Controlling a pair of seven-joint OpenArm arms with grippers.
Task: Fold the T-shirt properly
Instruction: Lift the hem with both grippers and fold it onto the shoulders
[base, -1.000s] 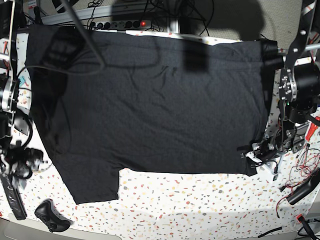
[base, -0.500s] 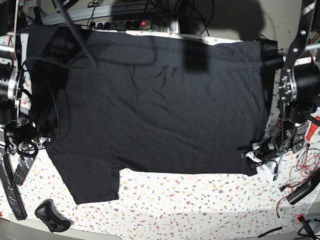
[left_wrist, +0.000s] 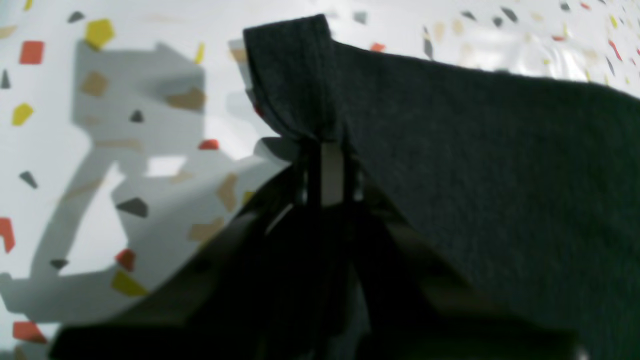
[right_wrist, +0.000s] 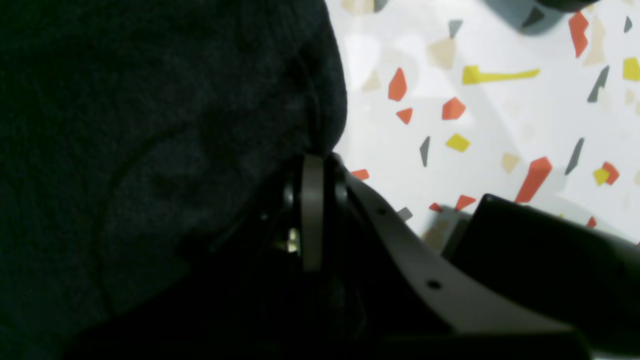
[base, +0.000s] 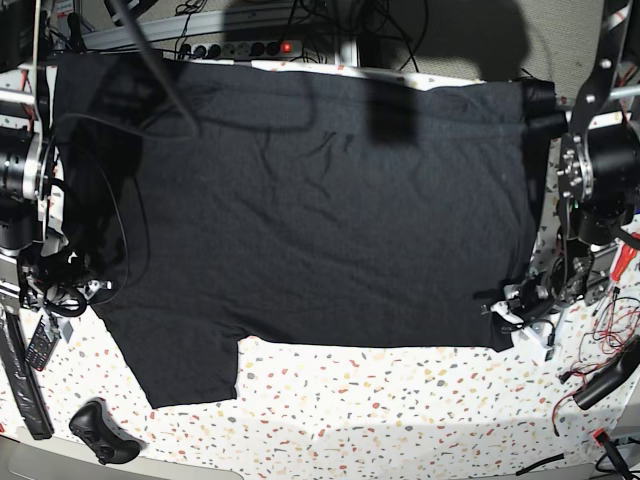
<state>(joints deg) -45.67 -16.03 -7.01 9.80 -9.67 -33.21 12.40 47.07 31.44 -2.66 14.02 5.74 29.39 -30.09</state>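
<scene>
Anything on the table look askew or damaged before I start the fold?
Nothing stands out. The large black fabric T-shirt lies spread flat with only light wrinkles, and each claw grips an edge of it.

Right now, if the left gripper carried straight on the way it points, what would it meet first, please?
The T-shirt: the left gripper is already shut on its edge; beyond looks like bare speckled table, though depth is unclear.

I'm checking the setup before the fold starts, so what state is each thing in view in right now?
T-shirt: spread flat on the table, plain black side up, unfolded, edges pinched at both ends.
Left gripper: jaws shut on the shirt's hem corner.
Right gripper: jaws shut on the shirt's edge.
Power strip: red switch light on.
Table: speckled top, mostly covered by the shirt.
</scene>
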